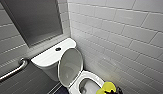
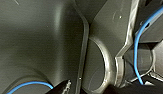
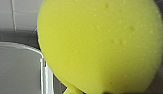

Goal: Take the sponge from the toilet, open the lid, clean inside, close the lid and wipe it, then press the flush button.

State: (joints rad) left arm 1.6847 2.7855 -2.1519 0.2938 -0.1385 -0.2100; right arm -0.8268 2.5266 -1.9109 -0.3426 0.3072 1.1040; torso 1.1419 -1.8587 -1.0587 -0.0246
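Note:
The white toilet (image 1: 50,58) stands in the corner with its lid (image 1: 70,65) raised upright against the tank, greyish underside facing out. The oval bowl (image 1: 95,77) is uncovered. A dark round flush button (image 1: 58,49) sits in the middle of the tank top. My right gripper (image 1: 113,90) is shut on the yellow sponge (image 1: 108,87) at the bowl's near right rim. In the right wrist view the sponge (image 3: 102,45) looms large beside the white bowl rim (image 3: 43,65). My left gripper is open, with nothing seen in it.
A white tiled wall (image 1: 122,37) runs close along the toilet's right side. A metal grab bar (image 1: 12,71) is mounted on the left wall below a dark framed panel (image 1: 34,20). Dark robot casing and a blue cable (image 2: 137,50) lie close in the left wrist view.

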